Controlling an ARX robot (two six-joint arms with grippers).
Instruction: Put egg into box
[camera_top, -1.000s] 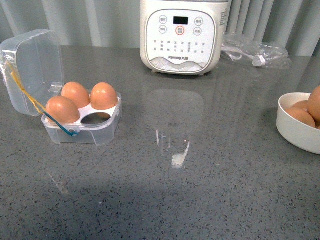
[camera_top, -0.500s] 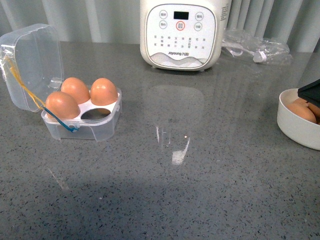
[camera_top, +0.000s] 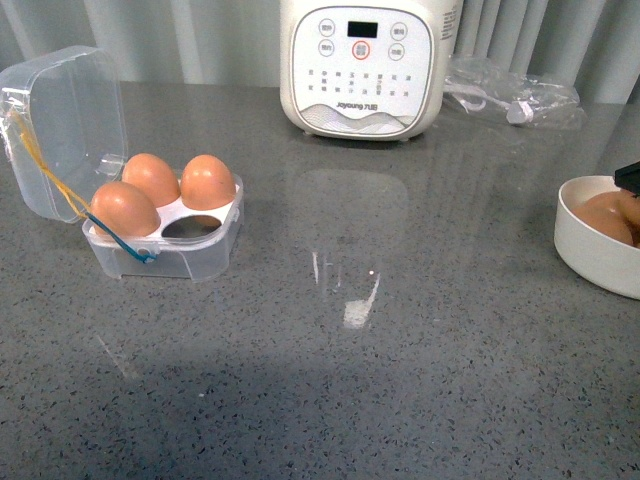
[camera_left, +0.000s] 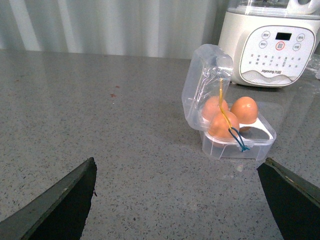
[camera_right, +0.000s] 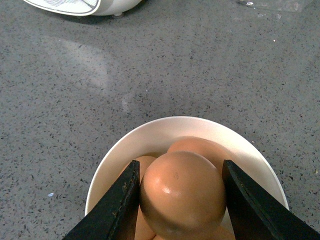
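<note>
Right pincer (camera_right: 180, 164): two dark fingers (camera_right: 117, 210) flank the egg (camera_right: 182, 197), one on each side, both edges meeting the shell. Closed on it, as far as the right wrist view shows. Cannot tell whether the egg is lifted or resting on the ones below.

Egg location: directly between the pincer fingers, topmost in the white bowl (camera_right: 150, 132), with other brown eggs under and behind it. The bowl sits by the right edge of the grey tabletop (camera_top: 400, 350). In the front view only a dark sliver of the pincer shows above the bowl.

Box (camera_top: 165, 235): clear plastic, toward the left edge of the tabletop, well apart from the bowl. Lid hinged back and standing upright, with a yellow loop and a blue loop across the opening. Three brown eggs seated. The fourth cup, at the near right of the box, is vacant.

Left pincer (camera_left: 177, 162): fingers spread wide, nothing between them, facing the box from a distance.

Far edge: white cooker (camera_top: 362, 65) and, beside it, a crumpled clear bag (camera_top: 510, 100).
</note>
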